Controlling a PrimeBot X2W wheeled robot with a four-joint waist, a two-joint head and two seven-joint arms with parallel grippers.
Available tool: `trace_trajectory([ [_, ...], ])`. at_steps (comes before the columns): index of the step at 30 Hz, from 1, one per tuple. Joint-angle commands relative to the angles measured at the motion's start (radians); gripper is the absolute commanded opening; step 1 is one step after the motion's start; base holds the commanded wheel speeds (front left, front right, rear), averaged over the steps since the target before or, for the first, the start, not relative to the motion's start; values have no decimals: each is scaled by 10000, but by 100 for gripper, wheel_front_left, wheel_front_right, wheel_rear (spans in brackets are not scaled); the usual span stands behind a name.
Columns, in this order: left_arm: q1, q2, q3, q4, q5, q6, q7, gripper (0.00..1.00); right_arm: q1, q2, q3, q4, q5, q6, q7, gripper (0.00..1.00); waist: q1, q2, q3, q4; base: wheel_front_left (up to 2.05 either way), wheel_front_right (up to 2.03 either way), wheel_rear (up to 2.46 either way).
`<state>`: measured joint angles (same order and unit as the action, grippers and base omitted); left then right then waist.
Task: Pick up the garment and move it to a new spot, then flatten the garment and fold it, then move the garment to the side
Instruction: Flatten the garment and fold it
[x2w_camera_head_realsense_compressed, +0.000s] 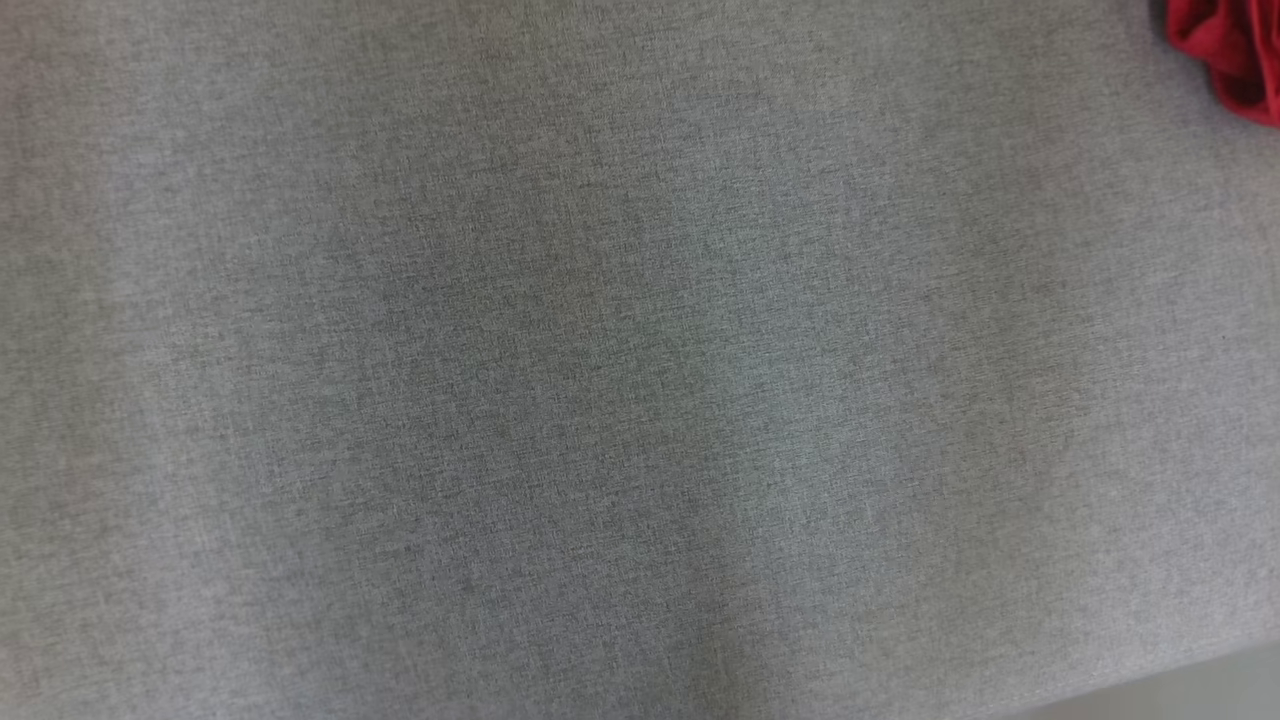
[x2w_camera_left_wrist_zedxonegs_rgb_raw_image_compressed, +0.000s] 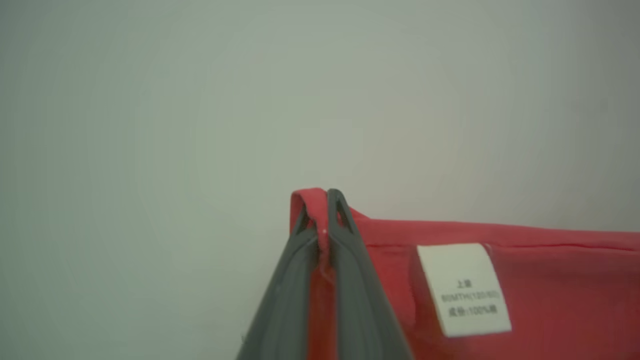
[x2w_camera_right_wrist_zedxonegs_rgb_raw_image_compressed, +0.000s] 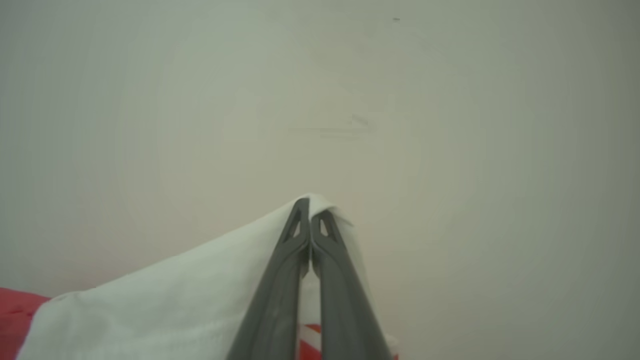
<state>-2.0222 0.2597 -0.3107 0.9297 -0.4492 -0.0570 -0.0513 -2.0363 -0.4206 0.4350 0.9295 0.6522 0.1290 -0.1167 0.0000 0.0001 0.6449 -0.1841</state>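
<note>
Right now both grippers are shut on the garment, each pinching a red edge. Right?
Half right. The right gripper is shut on a white part of the garment, per the right wrist view; the left gripper does pinch a red edge.

The left gripper (x2w_camera_left_wrist_zedxonegs_rgb_raw_image_compressed: 325, 197) is clamped on the garment (x2w_camera_left_wrist_zedxonegs_rgb_raw_image_compressed: 560, 285). Its two long dark fingers (x2w_camera_left_wrist_zedxonegs_rgb_raw_image_compressed: 357, 290) rise from the bottom edge of the left wrist view and converge to the tips. A fold of the garment's red edge is pinched between them and curls just over the left tip. The rest of the garment lies to the right of the fingers in that view.

The right gripper (x2w_camera_right_wrist_zedxonegs_rgb_raw_image_compressed: 310, 207) is closed too, its fingers pressed together from mid-length to the tips. The tips nip the top corner of a white part of the garment, which slopes down to their left in the right wrist view.
</note>
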Motion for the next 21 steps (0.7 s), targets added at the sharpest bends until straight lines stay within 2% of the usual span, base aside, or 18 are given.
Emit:
trace_trajectory([
  [1, -39, 38, 31, 54, -132, 14, -68, 0, -68, -35, 132, 81, 196, 24, -82, 0, 0, -1, 81, -7, 0, 0, 0],
  [11, 794, 47, 88, -29, -420, -226, -742, 0, 760, -209, 771, -175, 1184, 24, -357, 0, 0, -1, 143, 26, 0, 0, 0],
  [17, 2221, 419, 152, -284, -833, -584, -1395, 0, 2661, -461, 1104, -1322, 2365, 24, -732, 0, 0, -1, -491, 90, 0, 0, 0],
  [21, 3715, 652, 334, -615, -1463, -675, -1690, 0, 4492, -970, 1259, -2600, 3017, 24, -972, 0, 0, -1, -1059, 118, 0, 0, 0],
])
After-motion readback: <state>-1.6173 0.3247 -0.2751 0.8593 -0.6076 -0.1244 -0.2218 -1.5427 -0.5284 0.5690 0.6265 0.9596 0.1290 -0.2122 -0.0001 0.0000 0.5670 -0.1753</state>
